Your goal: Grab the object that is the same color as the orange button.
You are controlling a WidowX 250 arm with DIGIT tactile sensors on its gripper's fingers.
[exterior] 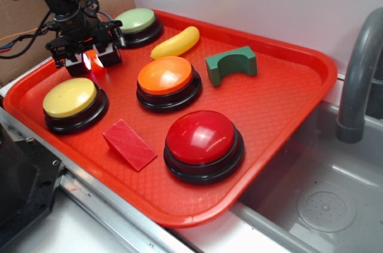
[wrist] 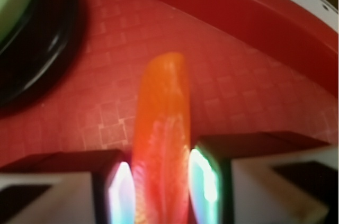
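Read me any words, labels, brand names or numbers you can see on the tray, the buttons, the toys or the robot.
None can be read. The orange button, the other button tops, the red tray, the toy blocks and the gripper show no lettering. The orange piece between the fingers is blurred in the wrist view, with no markings visible.

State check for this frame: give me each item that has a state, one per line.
hand: closed on the orange toy piece, low over the tray
orange toy piece: between the fingers
orange button: untouched
red wedge block: flat on the tray
green arch block: lying on its side
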